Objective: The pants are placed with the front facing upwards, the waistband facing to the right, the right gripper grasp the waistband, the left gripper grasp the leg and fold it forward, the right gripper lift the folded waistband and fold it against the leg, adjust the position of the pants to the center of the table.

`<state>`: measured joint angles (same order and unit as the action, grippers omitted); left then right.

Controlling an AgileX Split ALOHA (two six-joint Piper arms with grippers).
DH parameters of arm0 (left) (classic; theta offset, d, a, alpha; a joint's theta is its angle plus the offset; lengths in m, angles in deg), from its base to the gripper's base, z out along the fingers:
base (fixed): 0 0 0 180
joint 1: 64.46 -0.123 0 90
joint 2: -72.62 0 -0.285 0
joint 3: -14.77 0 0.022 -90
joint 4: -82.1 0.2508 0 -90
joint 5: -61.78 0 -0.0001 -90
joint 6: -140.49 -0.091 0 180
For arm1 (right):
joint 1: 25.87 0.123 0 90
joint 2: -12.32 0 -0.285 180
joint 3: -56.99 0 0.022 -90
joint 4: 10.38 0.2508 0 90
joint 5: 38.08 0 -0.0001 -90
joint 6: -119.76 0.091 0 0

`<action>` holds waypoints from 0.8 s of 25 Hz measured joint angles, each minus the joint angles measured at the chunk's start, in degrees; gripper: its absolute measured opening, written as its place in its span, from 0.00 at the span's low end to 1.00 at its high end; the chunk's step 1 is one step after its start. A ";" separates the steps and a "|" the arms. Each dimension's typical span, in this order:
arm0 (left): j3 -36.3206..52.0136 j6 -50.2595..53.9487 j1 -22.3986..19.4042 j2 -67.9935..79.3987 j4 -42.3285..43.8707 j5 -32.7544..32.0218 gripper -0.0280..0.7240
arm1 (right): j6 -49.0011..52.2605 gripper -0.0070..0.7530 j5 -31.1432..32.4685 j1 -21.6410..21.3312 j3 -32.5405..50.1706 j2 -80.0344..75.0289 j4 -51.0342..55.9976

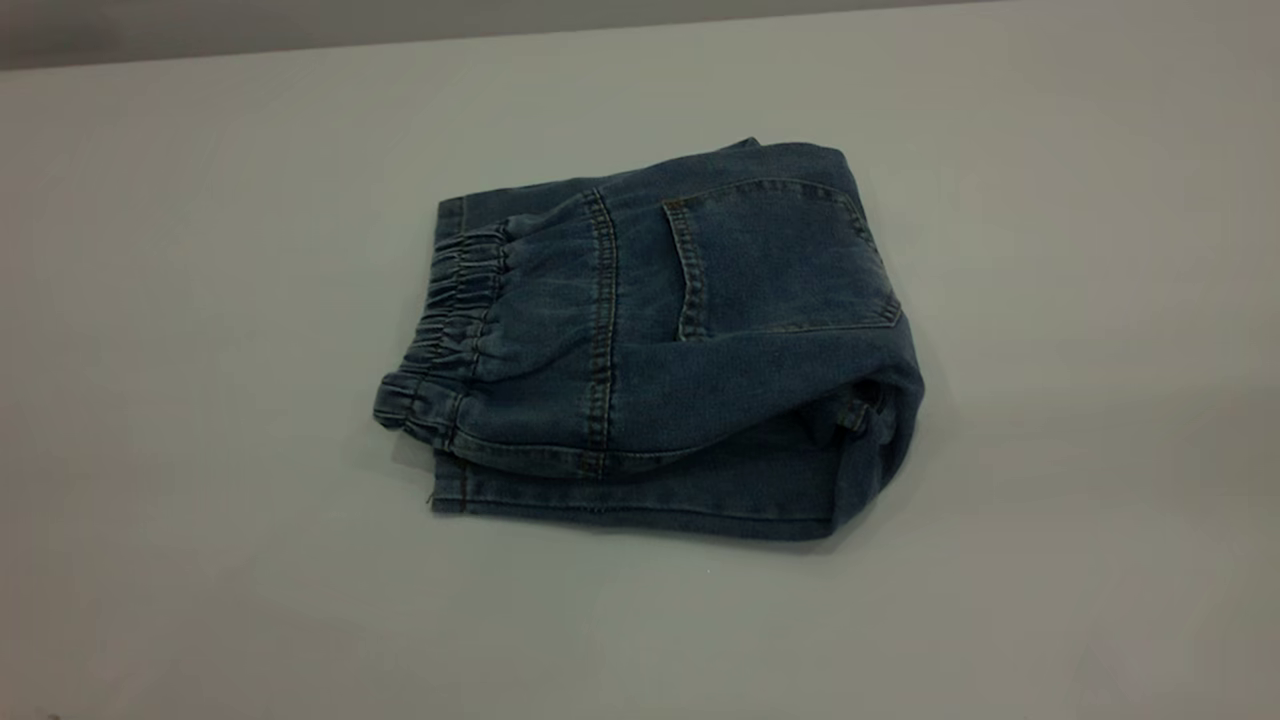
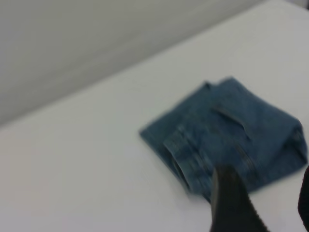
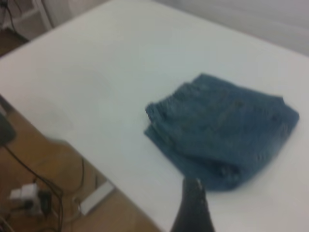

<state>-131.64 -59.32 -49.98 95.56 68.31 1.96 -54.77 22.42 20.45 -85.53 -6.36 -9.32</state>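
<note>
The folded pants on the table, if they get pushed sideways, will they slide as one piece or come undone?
The pants look soft and floppy, so the loosely bulging top layer would probably shift first. On the smooth table, the bundle likely slides easily.

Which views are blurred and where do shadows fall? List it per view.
Exterior view: sharp; stitching on the pants and waistband reads clearly; soft shadow on the table along the pants' near edge. Left wrist view: blurred throughout, dark fingers smeared. Right wrist view: soft, denim detail lost, one dark finger out of focus.
</note>
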 joint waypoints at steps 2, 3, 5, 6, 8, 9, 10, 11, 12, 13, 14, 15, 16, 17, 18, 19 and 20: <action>2.28 1.19 0.00 -2.77 0.00 -2.17 0.46 | 0.00 0.62 0.00 0.00 3.35 1.29 0.20; 3.08 2.13 0.00 -4.15 0.00 -3.16 0.46 | -0.06 0.62 0.00 0.00 4.72 1.35 0.42; 4.98 3.95 0.00 -6.49 0.46 -4.13 0.46 | -0.19 0.62 0.00 0.00 7.71 1.28 0.49; 5.77 4.29 0.00 -7.63 0.65 -4.08 0.46 | -0.19 0.62 -0.06 0.00 8.67 1.28 0.49; 7.66 4.88 0.00 -9.52 1.81 -3.89 0.46 | -0.19 0.62 0.00 0.00 10.38 1.24 0.49; 8.61 5.80 0.00 -10.16 2.61 -3.89 0.46 | -0.24 0.62 0.56 0.00 10.86 1.23 0.41; 9.49 7.01 0.00 -10.81 3.05 -3.74 0.46 | -0.43 0.62 0.67 0.00 10.86 1.23 0.35; 10.57 8.23 0.00 -11.32 3.56 -3.74 0.46 | -0.55 0.62 0.35 0.00 10.81 1.23 0.35; 11.61 9.08 0.00 -11.65 4.20 -3.79 0.45 | -0.77 0.62 0.28 0.00 10.81 1.23 0.43; 12.53 10.16 0.00 -11.88 4.81 -3.75 0.44 | -1.00 0.62 0.36 0.00 10.81 1.23 0.48; 13.27 10.85 0.00 -11.95 5.01 -3.26 0.43 | -1.38 0.62 0.36 0.00 10.81 1.23 0.48; 14.02 11.32 0.00 -11.95 5.01 -2.35 0.42 | -1.76 0.62 0.36 0.00 10.81 1.23 0.38; 14.49 11.45 0.00 -11.95 4.95 -1.92 0.42 | -1.76 0.62 0.36 0.00 10.76 1.23 0.25; 14.50 11.45 0.00 -11.95 4.95 -2.05 0.41 | -1.76 0.62 0.40 0.00 10.76 1.23 0.16; 14.50 11.45 0.00 -11.95 4.95 -2.05 0.40 | -1.76 0.62 0.40 0.00 10.76 1.23 0.14; 14.56 11.45 0.00 -11.95 4.89 -2.11 0.40 | -1.76 0.62 0.40 0.00 10.76 1.23 0.14; 14.54 11.45 0.00 -11.95 4.89 -2.34 0.39 | -1.76 0.62 0.40 0.00 10.76 1.23 0.14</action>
<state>-117.10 -47.87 -49.98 83.62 73.20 -0.38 -56.53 22.82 20.45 -74.77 -5.13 -9.18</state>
